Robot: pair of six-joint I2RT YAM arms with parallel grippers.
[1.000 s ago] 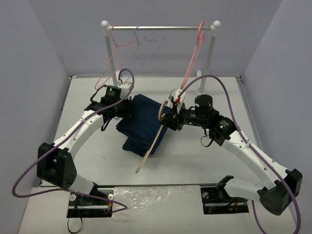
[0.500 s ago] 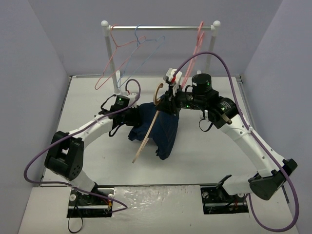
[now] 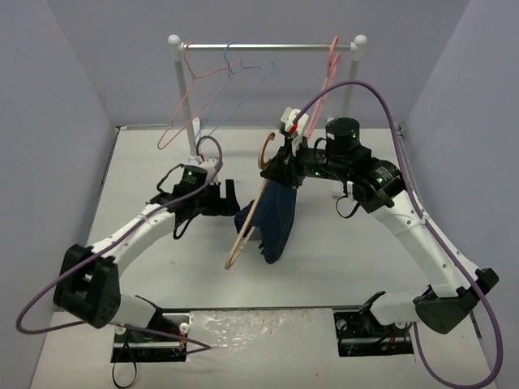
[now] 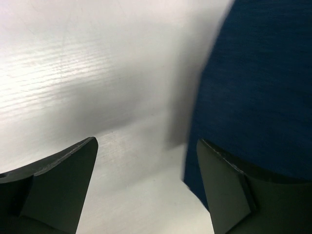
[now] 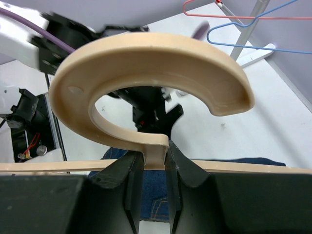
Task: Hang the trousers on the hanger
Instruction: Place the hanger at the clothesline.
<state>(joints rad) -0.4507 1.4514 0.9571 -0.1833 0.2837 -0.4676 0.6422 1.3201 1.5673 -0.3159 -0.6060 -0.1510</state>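
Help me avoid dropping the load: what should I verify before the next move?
1. Right gripper shut on the neck of the tan wooden hanger: ok.
2. Dark navy cloth trousers draped over the hanger: ok.
3. Trousers balanced evenly on it: cannot tell.
4. Left gripper open, holding nothing: ok.
5. Its fingers clear of the cloth: cannot tell; one sits close against it in the left wrist view.
6. Bare stretch on the white rack rail for the hook: ok.
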